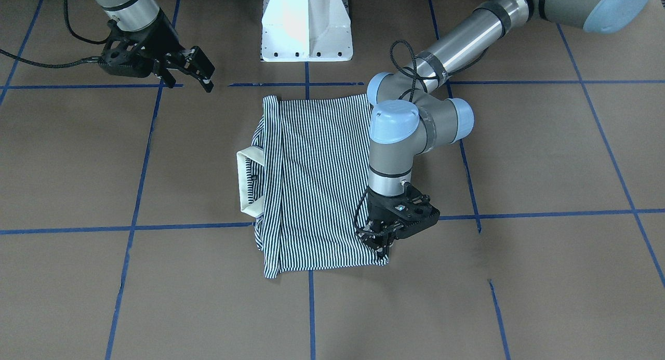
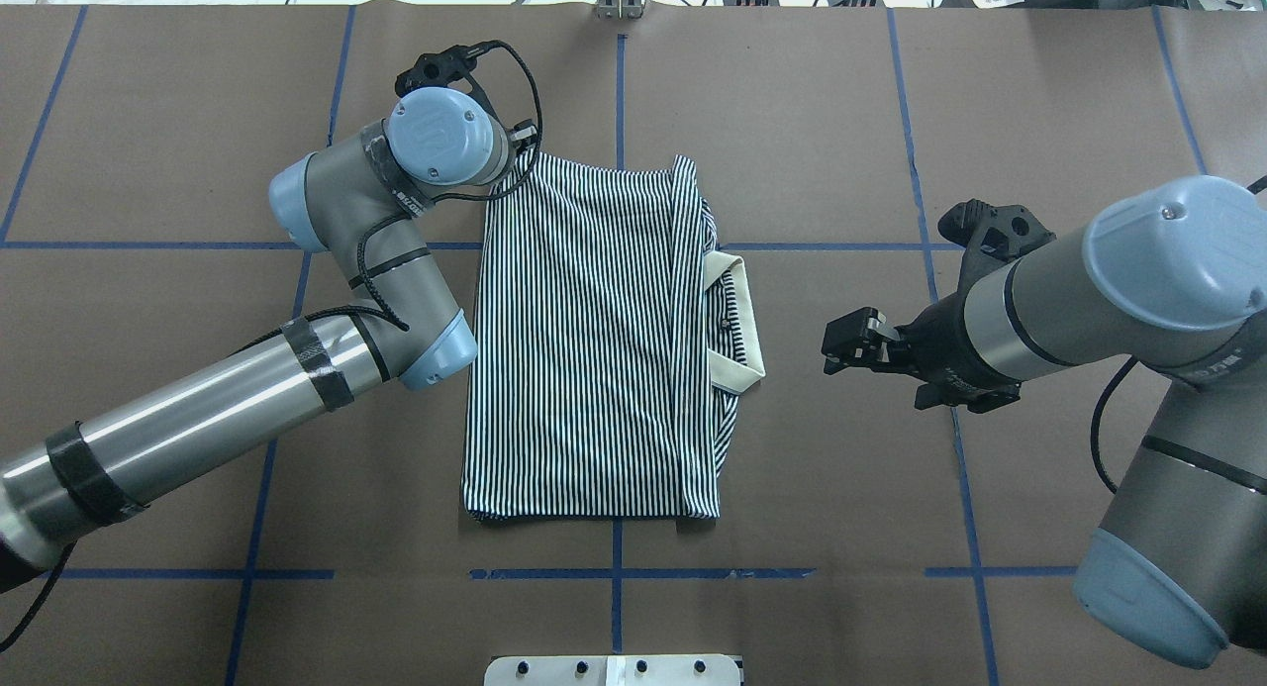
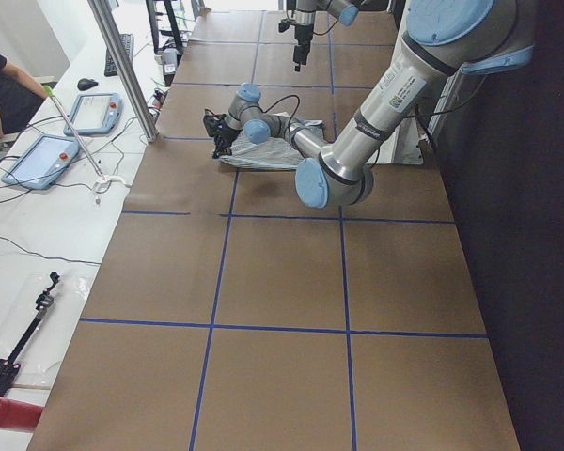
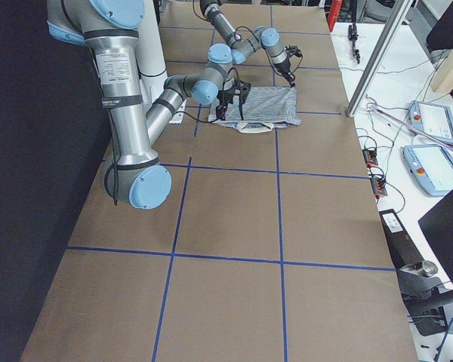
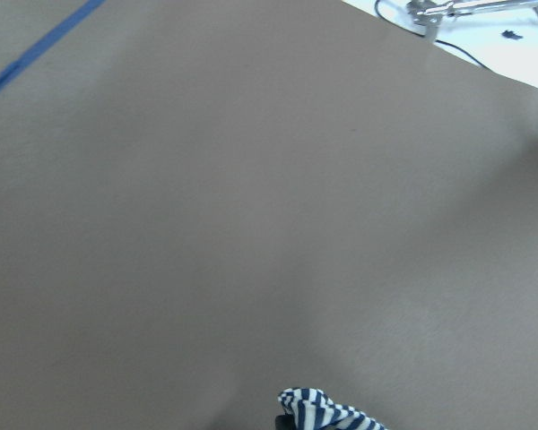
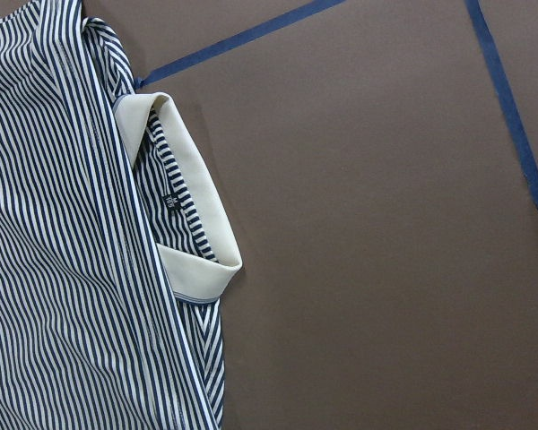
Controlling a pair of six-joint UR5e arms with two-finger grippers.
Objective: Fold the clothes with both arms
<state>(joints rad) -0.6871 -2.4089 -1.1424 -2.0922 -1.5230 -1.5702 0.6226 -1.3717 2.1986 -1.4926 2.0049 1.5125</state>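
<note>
The striped polo shirt [image 1: 317, 183] [image 2: 584, 349] lies folded into a tall rectangle at the table's middle. Its cream collar [image 2: 737, 320] [image 6: 193, 215] sticks out on the side toward my right arm. My left gripper [image 1: 382, 248] points down at the shirt's far corner on my left side and is shut on the fabric. A bit of striped cloth [image 5: 327, 414] shows at the bottom of the left wrist view. My right gripper [image 2: 841, 347] [image 1: 208, 77] hovers open beside the collar, a short gap away, holding nothing.
The white pedestal base [image 1: 306, 27] stands at the robot's edge of the brown table, which blue tape lines [image 2: 619, 572] mark into squares. Beyond the far edge, a white bench holds two teach pendants [image 3: 42, 160] and cables. A person's arm [image 3: 5, 94] rests there.
</note>
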